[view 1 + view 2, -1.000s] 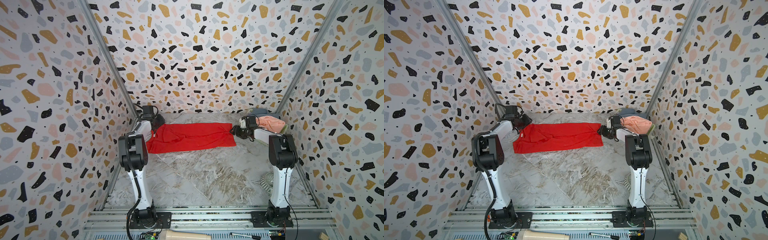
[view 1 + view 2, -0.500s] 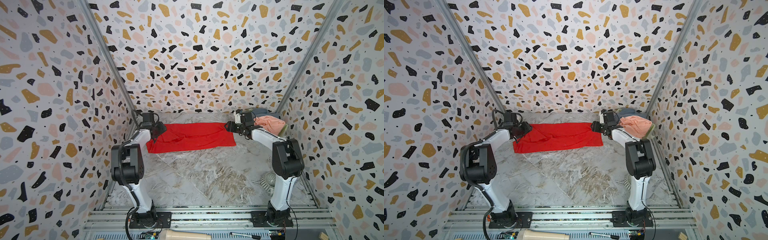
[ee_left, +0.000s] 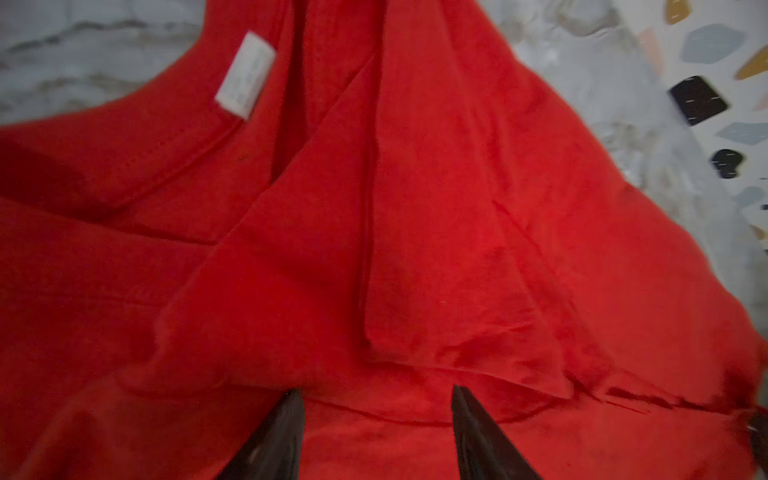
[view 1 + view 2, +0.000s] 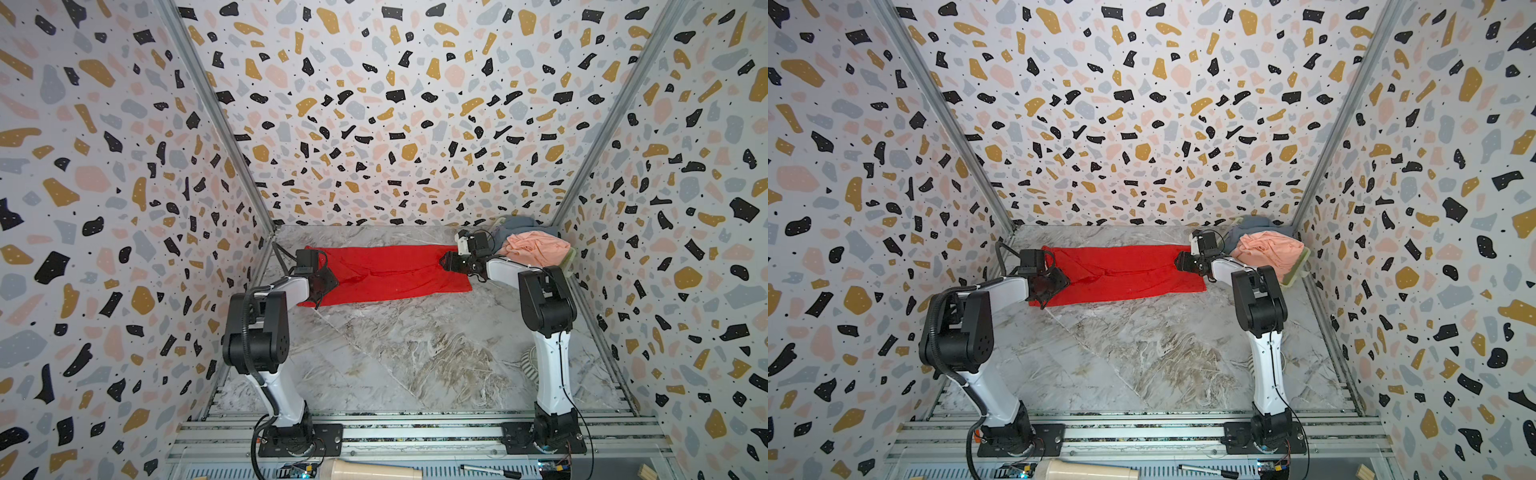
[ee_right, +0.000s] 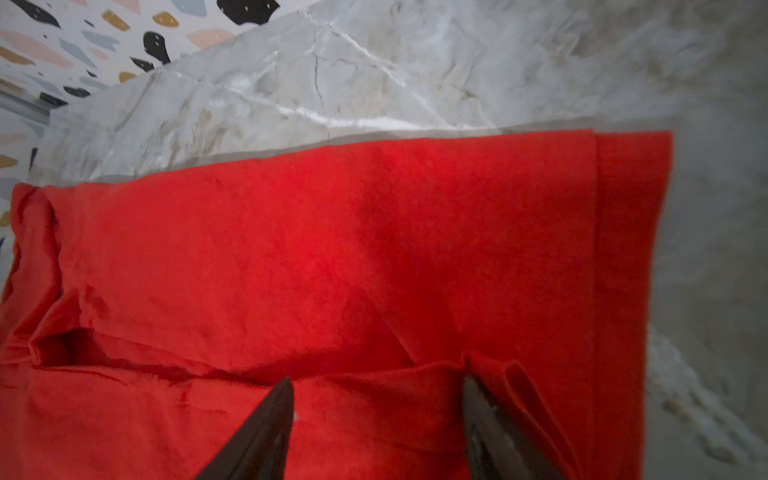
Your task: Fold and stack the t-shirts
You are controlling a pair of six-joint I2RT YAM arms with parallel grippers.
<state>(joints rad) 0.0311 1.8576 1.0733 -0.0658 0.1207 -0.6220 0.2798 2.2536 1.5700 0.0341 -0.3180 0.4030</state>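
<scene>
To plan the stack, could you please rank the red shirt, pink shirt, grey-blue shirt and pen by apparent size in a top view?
1. red shirt
2. pink shirt
3. grey-blue shirt, partly covered by the pink one, so true size unsure
4. pen, smallest though nearest the camera

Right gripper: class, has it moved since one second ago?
Yes. The right gripper shifted left, away from the salmon-pink t-shirt, over the red t-shirt.

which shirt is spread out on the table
The red shirt: it lies spread on the table, while the pink shirt and grey-blue shirt sit bunched in the basket.
</scene>
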